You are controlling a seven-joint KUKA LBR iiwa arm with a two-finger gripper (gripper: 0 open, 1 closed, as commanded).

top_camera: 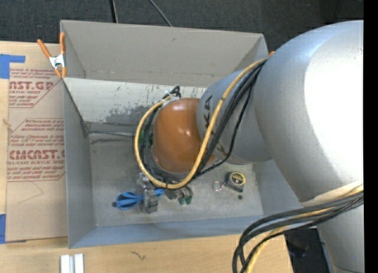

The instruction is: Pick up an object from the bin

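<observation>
Grey bin (77, 165) floor, blue object (125, 200) just left of tool (149, 201)

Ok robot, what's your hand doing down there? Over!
Hand low over the bin floor. Blue thing right beside it, not seen held. Yellow-and-black round thing lies apart, not in the way.

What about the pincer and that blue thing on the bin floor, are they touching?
Cannot tell. In the camera view the pincer overlaps the right end of the blue thing, but from above, contact and hovering look alike.
</observation>
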